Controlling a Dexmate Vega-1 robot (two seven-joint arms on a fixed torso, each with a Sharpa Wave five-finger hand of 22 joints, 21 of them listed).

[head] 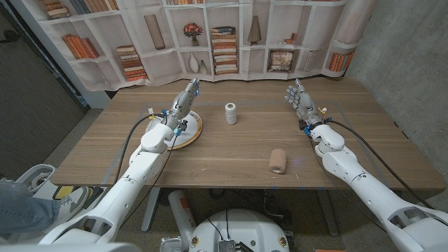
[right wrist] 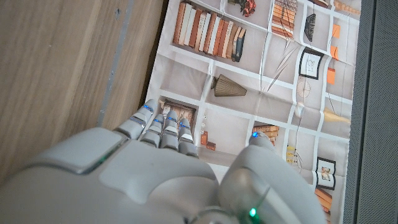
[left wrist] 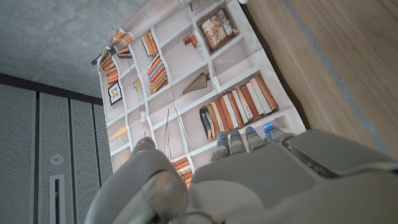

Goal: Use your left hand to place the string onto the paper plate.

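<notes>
A: On the left the paper plate [head: 190,130] lay under the left hand [head: 183,101], whose fingers [head: 192,87] were stretched out and held nothing.

B: And the string [head: 230,113]?

A: It stood upright on the surface [head: 224,157], just right of the plate, untouched. The hand probably needed to swing right, spread around the spool's sides and close gently so it stayed upright.

B: Anything farther right?

A: A tan roll [head: 278,161] lay nearer the front edge, and the right hand [head: 301,101] waited with fingers extended, empty.
</notes>
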